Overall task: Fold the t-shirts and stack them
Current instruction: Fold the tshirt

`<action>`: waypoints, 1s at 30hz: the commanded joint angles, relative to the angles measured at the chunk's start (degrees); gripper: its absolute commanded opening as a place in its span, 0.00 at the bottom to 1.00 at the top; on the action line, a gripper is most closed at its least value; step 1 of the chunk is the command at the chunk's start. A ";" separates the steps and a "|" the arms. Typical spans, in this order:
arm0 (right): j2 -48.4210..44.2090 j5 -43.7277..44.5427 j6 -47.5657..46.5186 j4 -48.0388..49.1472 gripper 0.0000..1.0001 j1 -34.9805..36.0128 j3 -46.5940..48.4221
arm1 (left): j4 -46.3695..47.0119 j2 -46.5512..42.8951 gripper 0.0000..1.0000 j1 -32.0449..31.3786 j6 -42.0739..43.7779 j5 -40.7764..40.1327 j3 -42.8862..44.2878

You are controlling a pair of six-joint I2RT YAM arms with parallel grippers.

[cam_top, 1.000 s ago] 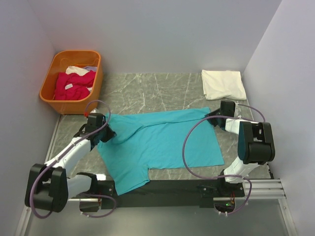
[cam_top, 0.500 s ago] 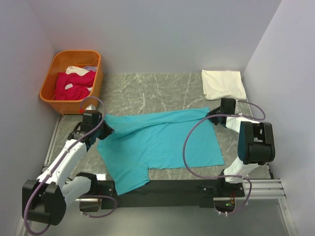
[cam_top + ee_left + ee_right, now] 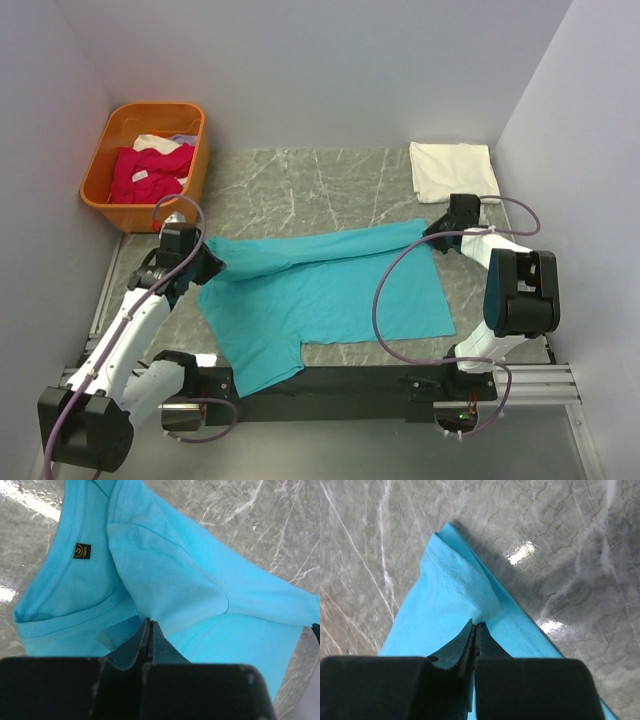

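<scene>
A turquoise t-shirt (image 3: 325, 295) lies spread on the marble table, its far edge folded over towards me in a long band. My left gripper (image 3: 207, 262) is shut on the cloth of that fold at the shirt's left end, near the collar with its small dark label (image 3: 83, 551). At the far right corner my right gripper (image 3: 433, 234) is shut on the hem (image 3: 470, 592), pinching a raised fold. A folded white t-shirt (image 3: 455, 171) lies at the back right. Magenta-pink t-shirts (image 3: 145, 173) lie in the orange basket.
The orange plastic basket (image 3: 185, 190) stands at the back left against the wall. White walls close in the table on three sides. A black rail (image 3: 330, 382) with the arm bases runs along the near edge.
My right gripper closed on the shirt's far right corner. My left gripper moved left and away from me with its fold, stretching the folded band straighter across the shirt.
</scene>
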 commanded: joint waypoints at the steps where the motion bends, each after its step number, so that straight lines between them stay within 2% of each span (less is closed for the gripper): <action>1: -0.05 0.32 -2.85 -1.82 0.00 -0.41 2.73 | -1.32 -0.13 0.01 0.51 0.05 -1.05 3.84; 8: 0.83 -0.56 -3.20 -2.26 0.02 -0.32 1.85 | -1.49 -0.30 0.01 0.77 0.32 -1.50 1.91; 11: 1.80 -0.56 -3.64 -3.31 0.08 -0.23 1.24 | -0.53 -0.04 0.01 0.77 0.14 -1.40 -0.46; 12: 2.06 -0.65 -4.25 -3.49 0.15 -0.32 1.15 | 0.34 -0.04 0.01 0.77 0.14 -1.58 -1.77; 14: 1.63 -0.73 -4.78 -4.37 0.20 -0.23 0.89 | 0.79 0.05 0.01 0.77 0.14 -2.20 -2.83; 15: 0.75 -0.82 -5.13 -4.46 0.28 -0.14 0.62 | 1.14 0.40 0.01 0.77 0.14 -2.20 -3.79; 18: -2.14 1.27 -5.75 -5.68 0.37 -0.14 0.36 | 2.02 0.67 0.06 0.77 -0.21 -1.41 -5.20; 22: -7.07 4.00 -6.45 -5.69 0.39 -0.23 0.01 | 2.37 -0.56 0.12 0.77 -0.12 -3.16 -5.47; 26: -8.05 5.33 -6.89 -5.51 0.47 -0.23 0.71 | 2.29 -0.92 0.05 0.95 0.93 -4.48 -4.16; 30: -6.11 2.88 -3.22 -2.71 0.48 -0.58 -1.91 | 2.99 0.05 0.05 0.95 0.93 -3.34 -4.15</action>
